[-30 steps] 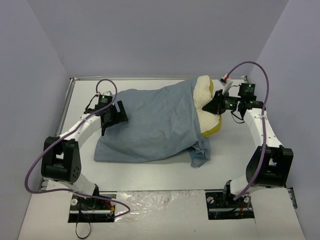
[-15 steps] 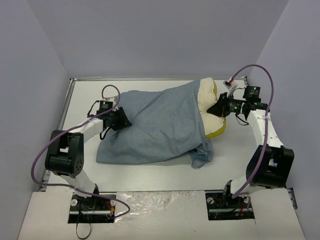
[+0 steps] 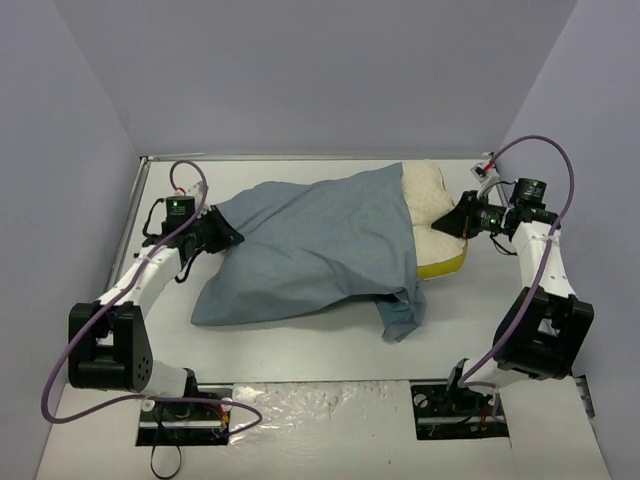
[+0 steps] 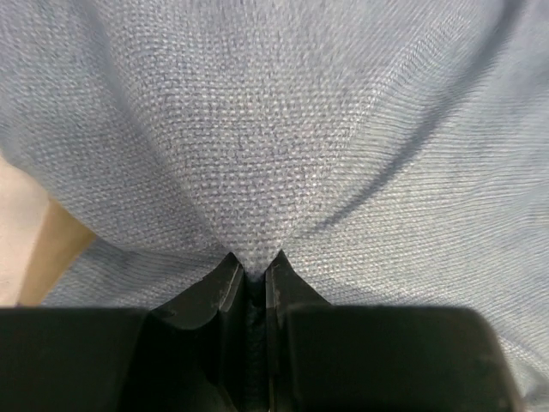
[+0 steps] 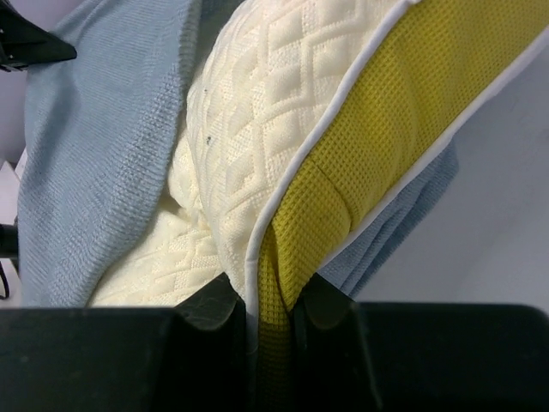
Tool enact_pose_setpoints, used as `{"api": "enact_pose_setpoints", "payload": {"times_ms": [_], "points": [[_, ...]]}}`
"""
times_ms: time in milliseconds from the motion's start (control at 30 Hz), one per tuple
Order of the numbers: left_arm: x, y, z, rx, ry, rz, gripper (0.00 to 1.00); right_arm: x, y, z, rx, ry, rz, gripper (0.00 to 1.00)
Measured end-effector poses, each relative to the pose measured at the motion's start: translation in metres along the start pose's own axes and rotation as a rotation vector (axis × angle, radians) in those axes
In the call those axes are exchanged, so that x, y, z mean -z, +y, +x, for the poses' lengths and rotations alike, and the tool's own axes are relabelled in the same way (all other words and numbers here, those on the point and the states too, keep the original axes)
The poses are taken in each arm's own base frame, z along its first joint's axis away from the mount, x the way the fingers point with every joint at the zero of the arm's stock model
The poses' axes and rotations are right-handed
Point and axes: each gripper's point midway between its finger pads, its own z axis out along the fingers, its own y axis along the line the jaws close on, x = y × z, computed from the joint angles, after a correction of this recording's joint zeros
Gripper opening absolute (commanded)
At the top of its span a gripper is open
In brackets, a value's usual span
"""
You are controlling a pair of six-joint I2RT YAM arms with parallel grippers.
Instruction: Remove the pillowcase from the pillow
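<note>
The blue-grey pillowcase [image 3: 310, 245] lies across the middle of the table and covers most of the pillow [image 3: 430, 215]. The pillow's cream quilted end and yellow band stick out of the case's open right end. My left gripper [image 3: 228, 236] is shut on a pinch of the pillowcase [image 4: 283, 146] at its left, closed end; the cloth is drawn into a point between the fingers [image 4: 225, 287]. My right gripper [image 3: 462, 224] is shut on the pillow's edge, with the yellow band [image 5: 386, 112] and white piping squeezed between its fingers [image 5: 210, 309].
The white table [image 3: 300, 345] is walled by grey-lilac panels at the back and both sides. A loose flap of the pillowcase [image 3: 400, 315] hangs toward the front near the middle. Purple cables [image 3: 545, 160] loop over both arms.
My left gripper has closed on the pillowcase's left end and moved left and back with it, stretching the cloth. My right gripper has pulled the pillow slightly to the right.
</note>
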Motion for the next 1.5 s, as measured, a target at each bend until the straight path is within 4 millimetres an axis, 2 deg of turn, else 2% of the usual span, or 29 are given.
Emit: {"api": "enact_pose_setpoints", "payload": {"times_ms": [67,200,300,500,633,767,833,900,967,1000,1067,1100,1167,1200,1233,1300,1367,1400,1433,1500], "points": [[0.006,0.003,-0.011,0.013,-0.032,0.001,0.02,0.008,-0.006,-0.001,-0.013,-0.015,0.012,0.00],[0.013,0.043,-0.038,0.100,-0.113,-0.082,0.02,0.038,-0.038,-0.004,-0.010,-0.064,0.127,0.00],[0.018,0.062,-0.046,0.163,-0.137,-0.111,0.02,0.064,-0.055,-0.006,-0.016,-0.107,0.203,0.00],[0.030,0.076,-0.057,0.252,-0.163,-0.103,0.02,0.108,-0.060,-0.011,-0.026,-0.195,0.272,0.00],[0.047,0.097,-0.071,0.347,-0.194,-0.119,0.02,0.137,-0.067,-0.008,-0.082,-0.260,0.301,0.00],[0.067,0.105,-0.090,0.410,-0.230,-0.120,0.02,0.165,-0.065,-0.011,-0.136,-0.337,0.307,0.00],[0.085,0.127,-0.117,0.417,-0.333,-0.201,0.02,0.189,-0.072,-0.018,-0.114,-0.379,0.362,0.00],[0.110,0.149,-0.147,0.424,-0.455,-0.277,0.02,0.226,-0.084,-0.029,-0.053,-0.421,0.472,0.00],[0.128,0.160,-0.167,0.422,-0.533,-0.312,0.02,0.250,-0.091,-0.035,-0.008,-0.445,0.545,0.00],[0.131,0.160,-0.173,0.415,-0.555,-0.314,0.02,0.255,-0.093,-0.037,0.013,-0.445,0.565,0.00],[0.123,0.146,-0.179,0.381,-0.550,-0.278,0.04,0.250,-0.097,-0.039,0.050,-0.422,0.580,0.00],[0.112,0.134,-0.179,0.357,-0.526,-0.249,0.20,0.241,-0.097,-0.040,0.066,-0.403,0.576,0.00],[0.081,0.097,-0.173,0.281,-0.438,-0.162,0.37,0.207,-0.089,-0.040,0.107,-0.348,0.529,0.00],[0.062,0.073,-0.167,0.231,-0.381,-0.105,0.62,0.186,-0.081,-0.040,0.129,-0.313,0.496,0.00],[0.044,0.049,-0.156,0.173,-0.321,-0.051,0.71,0.164,-0.071,-0.040,0.153,-0.281,0.456,0.00],[0.013,0.000,-0.123,0.070,-0.191,0.059,0.75,0.125,-0.046,-0.040,0.201,-0.224,0.374,0.00],[-0.007,-0.047,-0.080,-0.045,-0.068,0.153,0.76,0.098,-0.023,-0.040,0.220,-0.192,0.308,0.00],[-0.012,-0.062,-0.065,-0.091,-0.034,0.182,0.78,0.091,-0.016,-0.041,0.216,-0.187,0.292,0.00],[-0.017,-0.088,-0.037,-0.175,0.023,0.236,0.78,0.088,-0.014,-0.043,0.208,-0.189,0.288,0.00],[-0.022,-0.116,0.001,-0.312,0.068,0.285,0.79,0.087,-0.016,-0.045,0.186,-0.195,0.296,0.00]]}}
